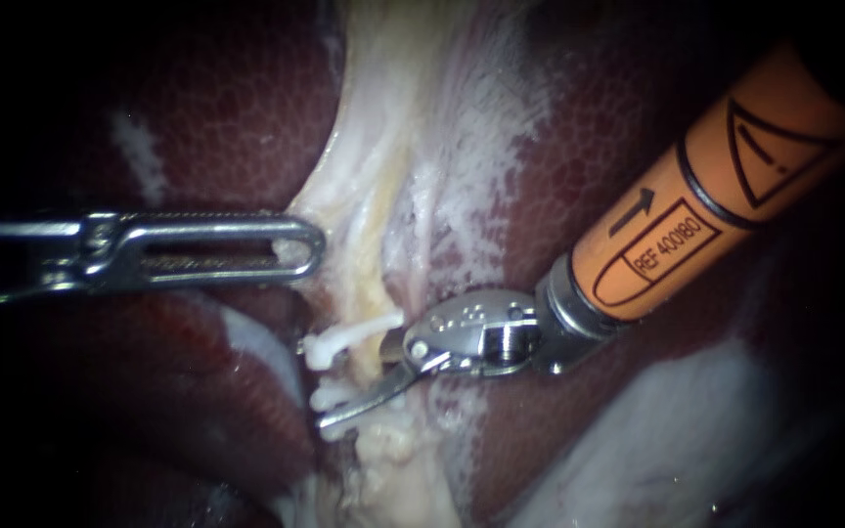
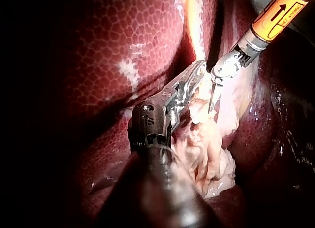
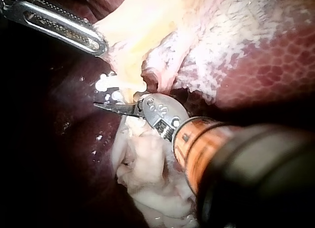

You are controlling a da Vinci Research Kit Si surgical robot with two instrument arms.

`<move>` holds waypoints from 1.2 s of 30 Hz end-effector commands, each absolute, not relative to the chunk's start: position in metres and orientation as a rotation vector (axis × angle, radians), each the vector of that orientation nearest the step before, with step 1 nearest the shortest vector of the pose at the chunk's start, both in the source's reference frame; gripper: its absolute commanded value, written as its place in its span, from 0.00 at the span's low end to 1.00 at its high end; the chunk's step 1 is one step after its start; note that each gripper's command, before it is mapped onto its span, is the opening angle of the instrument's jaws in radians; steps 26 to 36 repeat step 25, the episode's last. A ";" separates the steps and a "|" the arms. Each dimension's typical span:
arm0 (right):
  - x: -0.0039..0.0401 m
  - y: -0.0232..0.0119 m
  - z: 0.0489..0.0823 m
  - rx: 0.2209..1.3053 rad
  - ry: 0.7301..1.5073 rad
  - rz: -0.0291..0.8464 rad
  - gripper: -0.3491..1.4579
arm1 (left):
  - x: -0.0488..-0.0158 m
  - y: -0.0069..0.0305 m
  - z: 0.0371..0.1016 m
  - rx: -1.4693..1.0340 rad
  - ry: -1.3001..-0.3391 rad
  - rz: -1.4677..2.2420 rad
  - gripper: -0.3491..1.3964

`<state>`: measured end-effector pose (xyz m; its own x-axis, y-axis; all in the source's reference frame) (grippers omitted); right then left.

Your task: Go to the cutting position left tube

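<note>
Tube (image 1: 369, 308) running down the pale tissue (image 1: 413, 117) mid-scene, sitting between the parted blades of right instrument (image 1: 356, 386).
Blades are standing narrowly apart, straddling the tube between upper clip (image 1: 349, 337) and lower clip (image 1: 330, 396), with the upper blade partly hidden. Left instrument (image 1: 300, 249) is clamping the pale tissue edge near the tube, jaws closed on it. Liver (image 1: 198, 108) is lying on both sides.

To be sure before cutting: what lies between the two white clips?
Only a short bare stretch of the pale tube, seen in the endoscope view.
</note>
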<state>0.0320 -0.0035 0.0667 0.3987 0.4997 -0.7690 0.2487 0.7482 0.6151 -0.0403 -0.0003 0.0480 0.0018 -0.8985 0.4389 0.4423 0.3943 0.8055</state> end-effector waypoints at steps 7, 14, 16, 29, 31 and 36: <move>0.0319 -0.0034 0.0667 0.751 1.180 0.178 0.38 | -0.0403 -0.0004 0.0480 0.515 -1.124 -1.129 0.00; 0.0319 -0.0034 0.0667 0.752 1.180 0.177 0.44 | -0.0403 -0.0004 0.0480 0.515 -1.124 -1.128 0.00; 0.0319 -0.0034 0.0667 0.753 1.180 0.176 0.44 | -0.0403 -0.0004 0.0480 0.515 -1.124 -1.128 0.00; 0.0319 -0.0034 0.0667 0.753 1.181 0.175 0.45 | -0.0404 -0.0004 0.0481 0.515 -1.124 -1.129 0.00; 0.0319 -0.0034 0.0667 0.753 1.181 0.175 0.45 | -0.0404 -0.0004 0.0481 0.515 -1.124 -1.129 0.00; 0.0319 -0.0034 0.0667 0.753 1.181 0.175 0.45 | -0.0404 -0.0004 0.0481 0.515 -1.124 -1.129 0.00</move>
